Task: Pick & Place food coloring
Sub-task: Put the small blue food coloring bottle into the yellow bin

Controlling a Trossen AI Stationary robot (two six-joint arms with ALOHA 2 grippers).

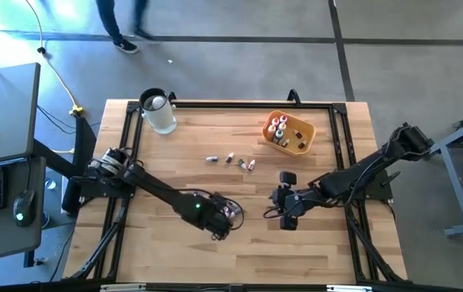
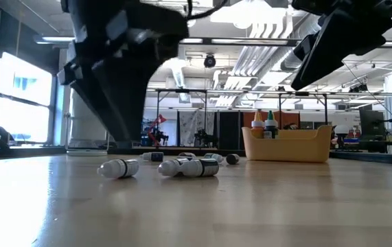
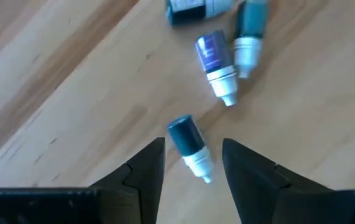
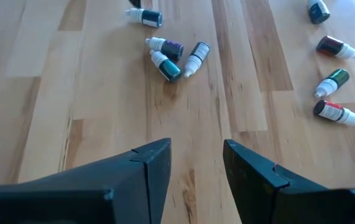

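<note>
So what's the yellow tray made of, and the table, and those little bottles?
The yellow tray looks like smooth matte plastic: even colour, rounded moulded rim. The table looks like wood, with visible grain and joined planks under a light sheen. The little bottles seem to be plastic with white nozzle caps and paper-like labels, though that is hard to confirm.

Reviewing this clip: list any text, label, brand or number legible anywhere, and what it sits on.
No text is legible in any view.
Purple-labelled bottle: print on the label, too blurred to read.
Red bottle: white label, print too small to read.
Bottles in the orange tray: labels too small to read.
</note>
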